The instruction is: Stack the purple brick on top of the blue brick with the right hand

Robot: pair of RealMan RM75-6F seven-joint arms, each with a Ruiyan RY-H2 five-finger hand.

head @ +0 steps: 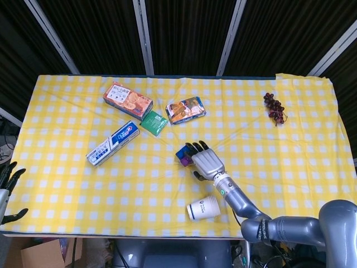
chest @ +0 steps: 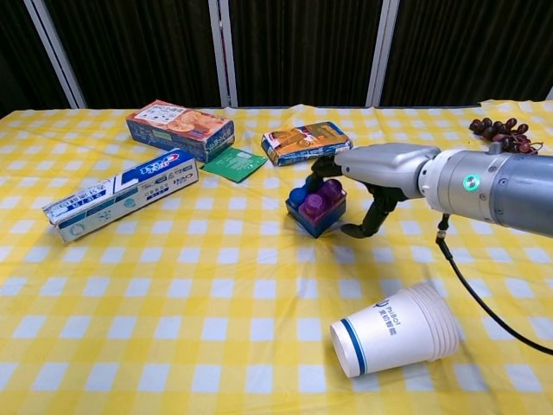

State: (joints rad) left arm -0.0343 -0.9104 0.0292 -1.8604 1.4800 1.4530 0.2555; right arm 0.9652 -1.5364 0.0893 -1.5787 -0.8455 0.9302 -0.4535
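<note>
The purple brick (chest: 319, 201) sits on the blue brick (chest: 309, 221), and the pair is tilted with its right side raised off the yellow checked cloth. My right hand (chest: 366, 175) touches the purple brick, fingers curled over its far side and thumb curved below to the right. In the head view the blue brick (head: 181, 152) and purple brick (head: 184, 161) peek out left of my right hand (head: 206, 161). My left hand (head: 9, 184) hangs at the table's left edge, fingers apart and holding nothing.
A paper cup (chest: 396, 328) lies on its side near the front edge. A toothpaste box (chest: 121, 192), biscuit box (chest: 180, 128), green packet (chest: 233, 163) and snack box (chest: 305, 142) lie behind and to the left. Grapes (chest: 501, 130) sit far right.
</note>
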